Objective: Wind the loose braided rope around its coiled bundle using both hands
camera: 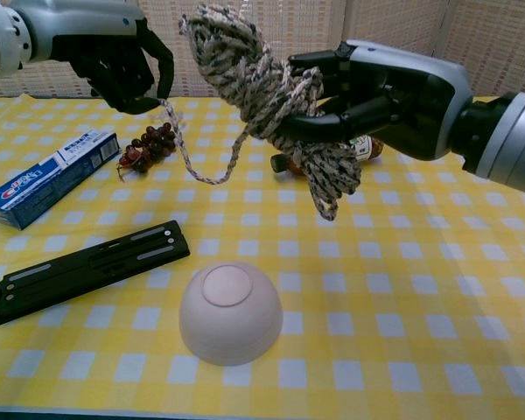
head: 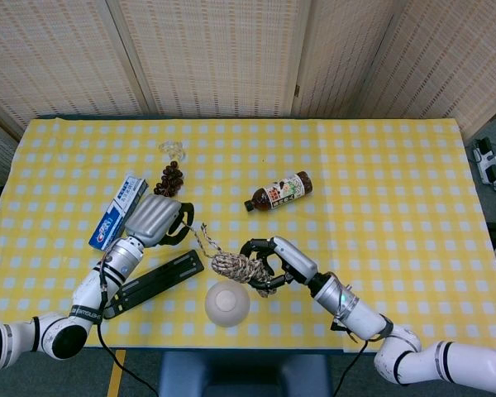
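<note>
The right hand (camera: 381, 92) wraps its fingers around the coiled bundle (camera: 271, 92), gripping it in the air above the upturned bowl (camera: 230, 311). The left hand (camera: 122, 57) pinches the loose braided rope (camera: 197, 166) in curled fingers, and the strand sags in a slack loop between the two hands. To wind well, the left hand should probably draw that slack taut, then circle the bundle just beyond the right fingertips.
</note>
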You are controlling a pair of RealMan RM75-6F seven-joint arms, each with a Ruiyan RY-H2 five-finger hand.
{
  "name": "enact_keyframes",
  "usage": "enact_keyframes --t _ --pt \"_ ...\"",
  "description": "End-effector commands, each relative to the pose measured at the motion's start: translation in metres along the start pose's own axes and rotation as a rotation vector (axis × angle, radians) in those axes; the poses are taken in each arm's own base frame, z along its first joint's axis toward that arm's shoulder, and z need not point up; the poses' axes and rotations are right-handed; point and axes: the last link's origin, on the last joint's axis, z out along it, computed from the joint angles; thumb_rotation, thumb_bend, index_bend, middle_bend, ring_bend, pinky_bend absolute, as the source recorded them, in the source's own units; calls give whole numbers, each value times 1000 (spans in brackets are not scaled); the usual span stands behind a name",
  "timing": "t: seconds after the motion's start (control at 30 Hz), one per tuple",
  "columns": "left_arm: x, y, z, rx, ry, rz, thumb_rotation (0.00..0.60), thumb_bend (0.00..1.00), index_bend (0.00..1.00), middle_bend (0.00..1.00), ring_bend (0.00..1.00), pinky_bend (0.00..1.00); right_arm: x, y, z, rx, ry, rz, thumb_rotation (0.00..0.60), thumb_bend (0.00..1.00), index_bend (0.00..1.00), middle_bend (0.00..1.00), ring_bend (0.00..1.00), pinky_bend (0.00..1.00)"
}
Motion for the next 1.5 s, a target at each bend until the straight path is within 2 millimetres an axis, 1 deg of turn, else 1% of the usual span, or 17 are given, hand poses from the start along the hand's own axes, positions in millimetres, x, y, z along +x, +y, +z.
enact_keyframes --t 0.03,0.23,0.4,0.5,0.6,0.77,0.97,1.17,1.33,1.5 --pt "12 18 0 -34 36 -7 600 534 616 843 772 750 -9 2 6 -73 -37 -38 600 598 912 767 818 708" --pt "17 47 -2 -104 58 -15 600 535 615 843 773 750 -23 5 20 -129 -64 -65 600 599 913 769 822 712" --pt "16 69 -2 -160 66 17 600 534 614 843 773 750 -36 5 29 -155 -100 -99 600 599 915 773 822 714" --pt "14 80 -3 -186 73 20 600 534 612 843 773 750 -41 8 34 -178 -96 -110 600 599 915 773 821 713" --pt "14 88 -7 -211 79 6 600 535 613 843 773 751 -43 11 42 -203 -53 -88 600 599 915 773 822 714" --pt "14 93 -17 -241 88 -4 600 535 614 843 773 750 -42 14 56 -237 58 -41 600 599 916 773 822 715" --pt "10 90 -31 -271 89 -39 600 534 614 843 773 750 -37 16 71 -242 244 67 600 599 917 776 823 718" --pt "3 77 -42 -272 56 -78 600 535 615 843 773 750 -27 16 78 -197 417 201 600 599 917 776 824 718" --pt "-5 57 -46 -239 36 -91 600 535 615 843 773 750 -20 13 79 -139 472 299 600 599 917 776 823 718" --pt "-10 35 -44 -182 16 -139 600 534 615 843 773 750 -12 10 73 -86 454 331 600 599 917 776 822 719"
